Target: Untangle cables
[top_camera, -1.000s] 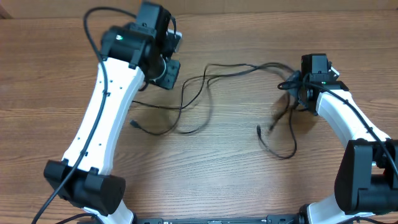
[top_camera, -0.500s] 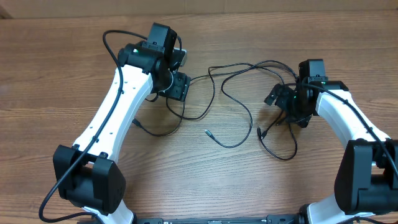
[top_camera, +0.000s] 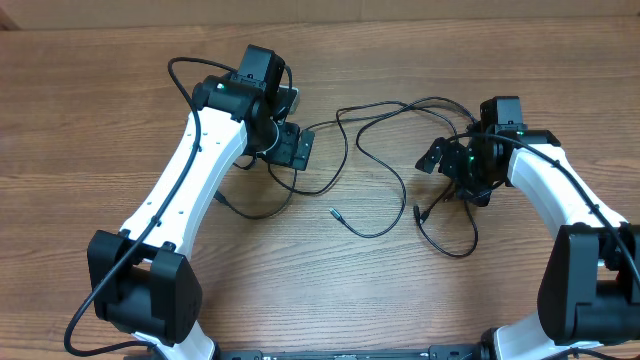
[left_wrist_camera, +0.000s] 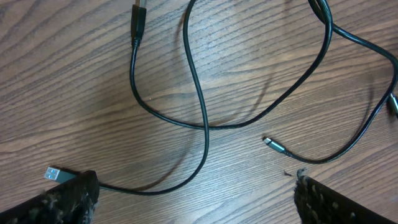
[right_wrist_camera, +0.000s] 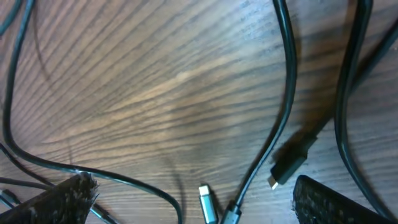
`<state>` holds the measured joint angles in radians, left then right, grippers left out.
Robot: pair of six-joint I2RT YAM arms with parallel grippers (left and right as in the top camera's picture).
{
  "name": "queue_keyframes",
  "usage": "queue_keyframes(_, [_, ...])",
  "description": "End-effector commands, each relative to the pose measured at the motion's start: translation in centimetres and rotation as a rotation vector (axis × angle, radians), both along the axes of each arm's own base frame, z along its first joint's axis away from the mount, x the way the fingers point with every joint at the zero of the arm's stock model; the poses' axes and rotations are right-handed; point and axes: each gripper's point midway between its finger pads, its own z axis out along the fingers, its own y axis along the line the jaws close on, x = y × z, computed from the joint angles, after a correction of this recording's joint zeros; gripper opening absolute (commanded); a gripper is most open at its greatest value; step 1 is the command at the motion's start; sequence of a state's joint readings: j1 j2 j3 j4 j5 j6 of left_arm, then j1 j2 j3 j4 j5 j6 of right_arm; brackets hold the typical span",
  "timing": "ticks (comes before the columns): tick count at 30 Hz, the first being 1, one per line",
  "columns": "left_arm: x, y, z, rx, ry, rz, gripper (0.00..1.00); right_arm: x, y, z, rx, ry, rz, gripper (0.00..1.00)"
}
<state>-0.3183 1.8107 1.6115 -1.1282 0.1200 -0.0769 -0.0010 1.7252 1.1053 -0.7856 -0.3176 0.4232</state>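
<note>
Overhead, the left claw (top_camera: pixel 293 148) stands with its jaws spread wide and nothing between them. A second ago it sat farther back on the counter (top_camera: pixel 90 120) with narrower jaws, and the cords already lay in loose curves. The cables (top_camera: pixel 404 190) still lie in loose loops across the middle of the counter. One silver-tipped plug end (top_camera: pixel 332 212), not seen there before, now rests free, apart from both arms. The right claw (top_camera: pixel 455 170) is likewise fully open and holds nothing; it has settled from a blurred motion into a hover over the denser cluster of cords on the right.

Left wrist view shows what remains: two strands cross once below the claw, a flat silver plug (left_wrist_camera: pixel 55 173) lies just beside one finger, and another tipped end lies loose to the right. Right wrist view shows several cords running under the open jaws, with a small silver plug (right_wrist_camera: pixel 205 202) and a black plug (right_wrist_camera: pixel 289 163) near each other, neither gripped.

The release probably ends one pull-apart. Some length is freed, yet crossings remain, thickest near the right claw, so the job looks partly done and a fresh grasp on a single strand seems the next need
</note>
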Motion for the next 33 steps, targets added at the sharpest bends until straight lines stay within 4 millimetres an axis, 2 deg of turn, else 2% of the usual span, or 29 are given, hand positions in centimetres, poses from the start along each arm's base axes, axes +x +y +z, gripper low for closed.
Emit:
queue_keyframes(1, [-0.1, 0.0, 0.0, -0.013, 0.006, 0.017, 1.00, 1.3, 0.0, 0.9, 0.010, -0.065, 0.010, 1.00])
queue_keyframes(4, [-0.1, 0.0, 0.0, -0.013, 0.006, 0.017, 1.00, 1.8, 0.0, 1.1, 0.009, -0.089, 0.010, 1.00])
queue_keyframes(24, [-0.1, 0.0, 0.0, -0.012, 0.006, 0.018, 1.00, 2.0, 0.1, 1.2, 0.012, -0.098, 0.004, 1.00])
queue_keyframes(33, [-0.1, 0.1, 0.0, -0.010, 0.005, 0.018, 1.00, 1.7, 1.5, 1.7, 0.101, -0.091, 0.027, 1.00])
